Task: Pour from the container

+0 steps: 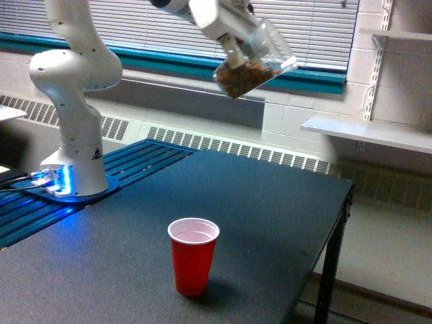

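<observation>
Nuts fill the lower end of the clear cup [254, 59], which hangs tilted high above the table [270, 202], its long axis slanting from the base at lower left to the open mouth at upper right in the exterior view, the mouth pointing up and toward that view's right. The gripper [234, 42] pinches the cup, its fingers pressed against the wall just above the nuts. Below, well apart from it, a red cup [193, 255] stands upright near the table's front edge.
</observation>
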